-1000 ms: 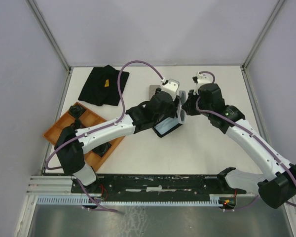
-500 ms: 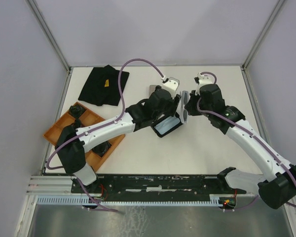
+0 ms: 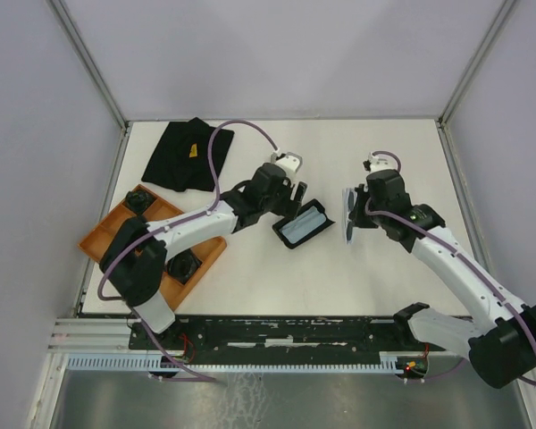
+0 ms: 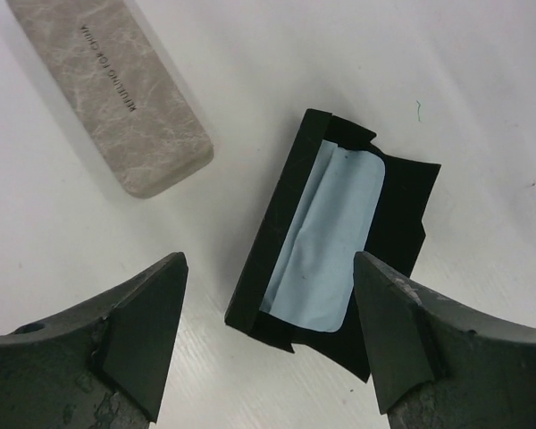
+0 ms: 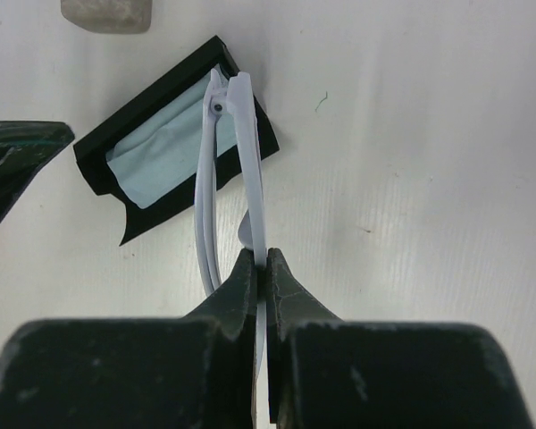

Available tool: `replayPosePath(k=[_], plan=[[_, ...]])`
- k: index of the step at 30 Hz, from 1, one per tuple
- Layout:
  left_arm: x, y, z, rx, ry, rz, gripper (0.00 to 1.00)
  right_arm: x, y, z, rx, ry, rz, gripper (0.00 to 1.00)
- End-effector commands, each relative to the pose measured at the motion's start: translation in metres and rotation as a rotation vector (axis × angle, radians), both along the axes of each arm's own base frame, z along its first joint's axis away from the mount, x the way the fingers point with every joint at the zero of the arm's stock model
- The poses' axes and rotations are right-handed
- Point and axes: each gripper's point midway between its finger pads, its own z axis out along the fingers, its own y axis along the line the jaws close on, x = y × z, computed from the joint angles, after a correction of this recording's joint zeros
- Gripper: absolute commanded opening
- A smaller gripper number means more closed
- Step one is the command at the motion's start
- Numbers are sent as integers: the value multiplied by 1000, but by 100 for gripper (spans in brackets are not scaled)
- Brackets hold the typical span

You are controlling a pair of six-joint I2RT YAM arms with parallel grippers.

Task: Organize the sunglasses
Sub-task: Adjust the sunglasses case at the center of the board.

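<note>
A: Bright, even light from above; the white table (image 3: 411, 152) around the black case (image 4: 275, 232) is nearly washed out in both wrist views; the pale sunglasses (image 5: 249, 152) almost melt into it.

B: Shadows are soft and faint; no hard glare; the case itself is sharp; the left gripper (image 4: 268, 264), nearer the lens than the case, looks soft; the right gripper (image 5: 266, 259) is dark and blurred.

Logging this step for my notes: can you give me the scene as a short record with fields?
left gripper: jaws open, above the black case
right gripper: jaws shut on the pale sunglasses, right of that case
black case: open, blue cloth lying inside
grey case: closed, beside the black case, not touching
orange tray: far left of the top view
</note>
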Motion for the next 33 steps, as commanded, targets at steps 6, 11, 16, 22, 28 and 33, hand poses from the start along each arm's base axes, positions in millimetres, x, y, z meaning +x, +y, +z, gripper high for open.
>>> replayPosePath(k=[6, 11, 16, 22, 28, 33], plan=[[14, -29, -40, 55, 80, -183, 79, -12, -5, 8, 9, -19, 11, 0], [21, -29, -57, 75, 112, -165, 76, -13, -4, 7, 10, -13, 19, 0], [27, -30, -67, 67, 140, -173, 72, -12, -3, 7, 11, -8, 26, 0], [26, -34, -82, 52, 186, -206, 62, -12, -4, 8, 6, -10, 25, 0], [26, -33, -89, 53, 205, -207, 55, -13, -4, 6, 6, -5, 28, 0], [25, -31, -90, 52, 211, -201, 46, -14, -3, 5, 12, -4, 31, 0]])
